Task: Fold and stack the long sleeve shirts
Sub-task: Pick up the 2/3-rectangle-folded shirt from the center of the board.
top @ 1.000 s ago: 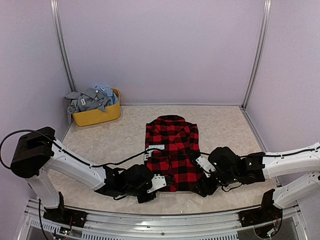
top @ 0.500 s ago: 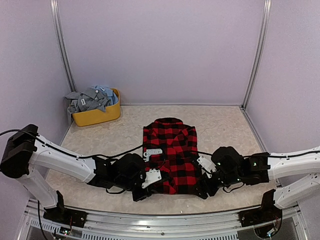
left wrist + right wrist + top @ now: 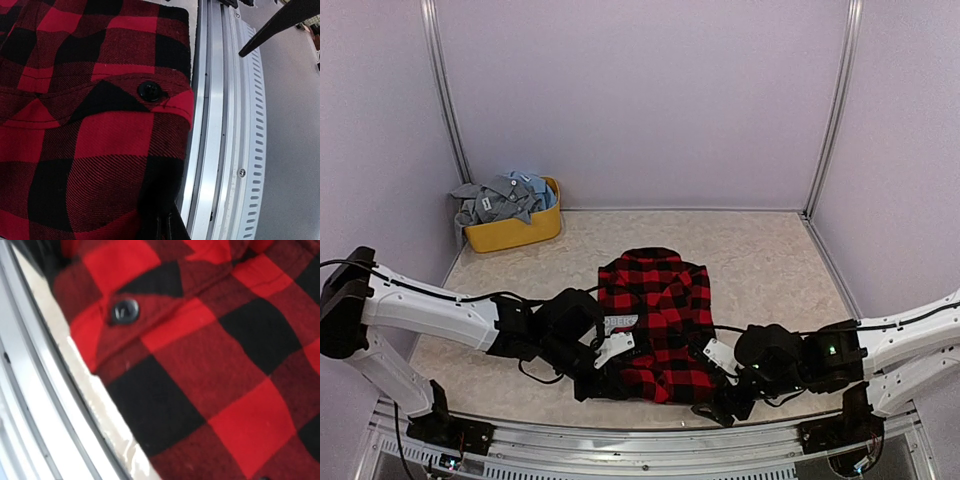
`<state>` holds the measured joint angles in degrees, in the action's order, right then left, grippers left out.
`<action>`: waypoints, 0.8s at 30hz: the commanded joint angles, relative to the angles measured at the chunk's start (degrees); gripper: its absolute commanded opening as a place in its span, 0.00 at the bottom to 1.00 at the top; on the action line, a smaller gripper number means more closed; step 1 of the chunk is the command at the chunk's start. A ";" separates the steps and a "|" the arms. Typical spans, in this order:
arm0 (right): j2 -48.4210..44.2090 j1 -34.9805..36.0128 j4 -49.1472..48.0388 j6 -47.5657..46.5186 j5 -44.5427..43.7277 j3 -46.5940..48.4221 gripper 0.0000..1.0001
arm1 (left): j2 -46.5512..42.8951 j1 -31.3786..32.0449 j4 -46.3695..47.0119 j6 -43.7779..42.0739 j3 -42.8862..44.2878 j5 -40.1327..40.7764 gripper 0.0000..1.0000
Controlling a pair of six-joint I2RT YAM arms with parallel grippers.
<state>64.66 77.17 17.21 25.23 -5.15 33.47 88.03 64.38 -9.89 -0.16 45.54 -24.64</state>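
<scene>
Left end effector [image 3: 592, 383] is clamped on the 7 o'clock hem corner of the flannel shirt [image 3: 655, 310], which lies at the 6 o'clock edge of the worktop [image 3: 770, 250]. Whether the right end effector [image 3: 720, 405] at 5 o'clock grips, I cannot tell. I judge both corners should lift evenly, keeping the hem taut.

White arm links [image 3: 425, 312], black joint housings [image 3: 565, 325], trailing black cables [image 3: 460, 297].

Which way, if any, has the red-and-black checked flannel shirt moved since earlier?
Yes. The red-and-black checked flannel shirt has slid toward the metal rail at the near edge.
</scene>
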 commanded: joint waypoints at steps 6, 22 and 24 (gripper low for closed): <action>5.57 6.06 5.14 2.50 -8.91 4.59 0.80 | -6.61 -5.31 -3.20 6.53 0.24 -9.77 0.00; 13.26 6.78 8.64 2.24 -14.86 8.29 0.71 | -10.10 -7.47 -2.94 8.17 -3.15 -14.11 0.00; 14.14 6.85 8.69 1.90 -14.87 8.57 0.69 | -10.22 -7.68 -2.48 8.55 -3.55 -14.74 0.00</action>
<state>76.99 83.48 24.40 27.68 -18.31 40.58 79.68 57.45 -13.37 7.46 42.81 -36.34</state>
